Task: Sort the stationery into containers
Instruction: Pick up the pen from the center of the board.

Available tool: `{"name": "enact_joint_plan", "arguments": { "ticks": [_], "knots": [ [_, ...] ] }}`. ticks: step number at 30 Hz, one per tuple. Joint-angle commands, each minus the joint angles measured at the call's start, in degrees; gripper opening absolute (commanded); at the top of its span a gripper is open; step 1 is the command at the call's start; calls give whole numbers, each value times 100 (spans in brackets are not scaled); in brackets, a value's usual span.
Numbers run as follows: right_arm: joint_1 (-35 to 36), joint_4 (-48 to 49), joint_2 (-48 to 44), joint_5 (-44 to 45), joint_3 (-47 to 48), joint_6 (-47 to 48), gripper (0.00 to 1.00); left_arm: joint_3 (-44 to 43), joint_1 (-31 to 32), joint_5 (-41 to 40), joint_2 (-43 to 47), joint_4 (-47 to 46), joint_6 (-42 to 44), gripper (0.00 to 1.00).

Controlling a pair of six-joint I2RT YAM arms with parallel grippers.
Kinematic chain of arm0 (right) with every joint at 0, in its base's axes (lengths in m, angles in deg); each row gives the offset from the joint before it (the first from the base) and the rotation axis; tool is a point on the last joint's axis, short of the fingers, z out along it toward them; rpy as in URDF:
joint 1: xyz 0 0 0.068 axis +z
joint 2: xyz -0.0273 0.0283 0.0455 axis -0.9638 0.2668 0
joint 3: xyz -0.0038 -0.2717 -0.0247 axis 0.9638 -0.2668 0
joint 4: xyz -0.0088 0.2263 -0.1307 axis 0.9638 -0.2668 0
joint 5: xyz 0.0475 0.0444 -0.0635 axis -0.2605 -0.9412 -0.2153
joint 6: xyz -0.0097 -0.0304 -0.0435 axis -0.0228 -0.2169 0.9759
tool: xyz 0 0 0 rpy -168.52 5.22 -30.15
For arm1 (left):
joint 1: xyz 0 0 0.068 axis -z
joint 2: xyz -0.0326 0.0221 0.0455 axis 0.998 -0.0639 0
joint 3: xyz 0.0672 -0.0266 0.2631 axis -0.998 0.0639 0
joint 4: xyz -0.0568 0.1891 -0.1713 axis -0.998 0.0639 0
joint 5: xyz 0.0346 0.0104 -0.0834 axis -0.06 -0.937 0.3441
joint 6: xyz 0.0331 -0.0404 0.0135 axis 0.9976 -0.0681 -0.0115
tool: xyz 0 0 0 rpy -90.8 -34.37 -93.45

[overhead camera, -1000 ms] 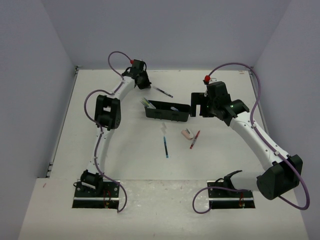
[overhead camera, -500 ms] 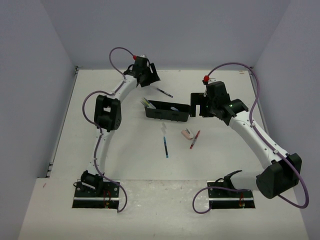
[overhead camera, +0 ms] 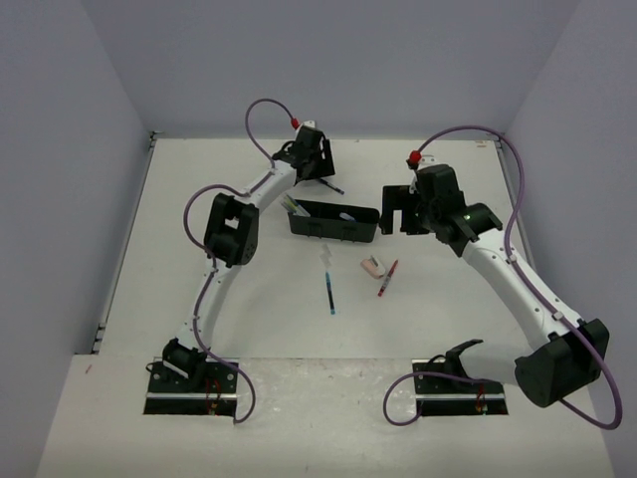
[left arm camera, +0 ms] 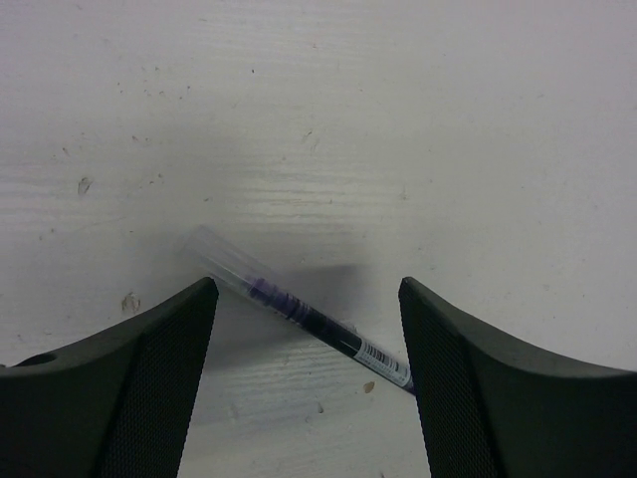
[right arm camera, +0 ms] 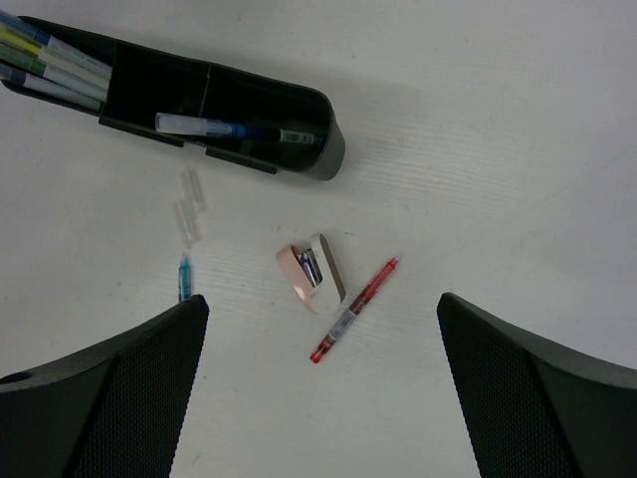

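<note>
Left gripper [overhead camera: 317, 165] is hovering near the far edge of the table [overhead camera: 269, 309], with its fingers [left arm camera: 149, 378] standing apart and gripping nothing. In the left wrist view [left arm camera: 307, 291], a dark purple pen [left arm camera: 299, 311] with a clear cap is lying flat and diagonal on the table between the two fingers, touching neither. In the top view, this pen [overhead camera: 328, 184] is lying just beyond the far wall of the black organizer tray [overhead camera: 333, 235].

The tray [right arm camera: 333, 149] is sitting toward the far middle of the table. Several yellow-green and blue pens [right arm camera: 50, 62] are lying in its left compartment, and one clear-and-blue pen [right arm camera: 234, 129] is lying in its right compartment.

Nearer the front edge, a blue pen [overhead camera: 328, 289] is lying on the table with two separate clear pieces just beyond its tip. To its right, the pinkish-white mini stapler is resting just beside a red pen [overhead camera: 387, 278]; whether they are touching cannot be told.

Right gripper [overhead camera: 395, 211] is hanging just off the right end of the tray, with its fingers [right arm camera: 119, 398] spread wide and carrying nothing. In the right wrist view [right arm camera: 318, 304], the mini stapler and the red pen [right arm camera: 353, 311] are lying below the gap.
</note>
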Motion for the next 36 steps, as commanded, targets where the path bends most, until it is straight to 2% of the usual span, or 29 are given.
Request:
{"name": "enact_joint_plan", "arguments": {
  "ticks": [1, 5, 10, 24, 33, 36],
  "knots": [
    [14, 235, -264, 39, -109, 140, 99, -207, 35, -687, -77, -302, 357, 76],
    [14, 306, -400, -2, -189, 161, 99, -66, 64, -751, -96, -307, 418, 72],
    [14, 373, -524, -37, -242, 172, 99, 85, 64, -807, -153, -342, 604, 58],
    [14, 374, -1067, -297, 49, 269, 99, 478, 63, -849, -124, -313, 886, 29],
    [14, 374, -1307, -128, 69, 444, 99, 791, -143, -770, 32, -224, 966, 22],
    [14, 372, -1381, -37, 30, 493, 99, 985, -272, -695, 160, -217, 1034, 10]
  ]
}}
